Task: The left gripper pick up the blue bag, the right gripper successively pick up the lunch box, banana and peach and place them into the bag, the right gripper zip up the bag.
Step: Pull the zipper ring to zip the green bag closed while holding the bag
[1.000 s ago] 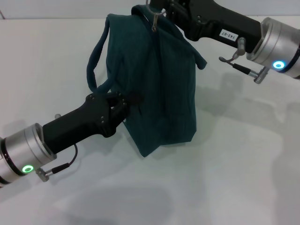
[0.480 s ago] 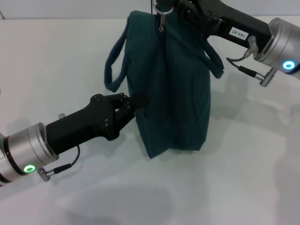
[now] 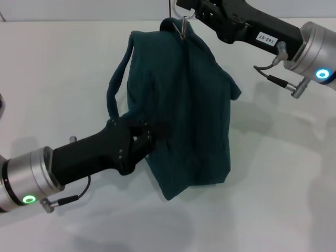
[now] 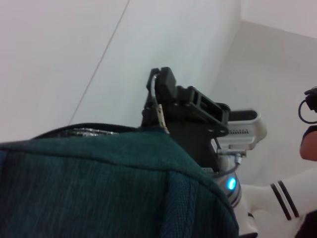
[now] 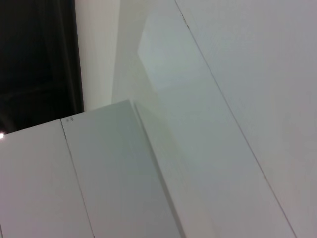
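From my remote seat, the left gripper point(image 3: 148, 135) is clenched on the near side panel of the blue bag point(image 3: 194, 115), which stands upright around the middle of the white table point(image 3: 273, 199). At the bag's top, toward the table's far edge, the right gripper point(image 3: 190, 11) is clamped on the metal zip pull point(image 3: 182, 27). I judge zipping is underway, so I'd brace the bag firmly and draw the pull straight along the seam.
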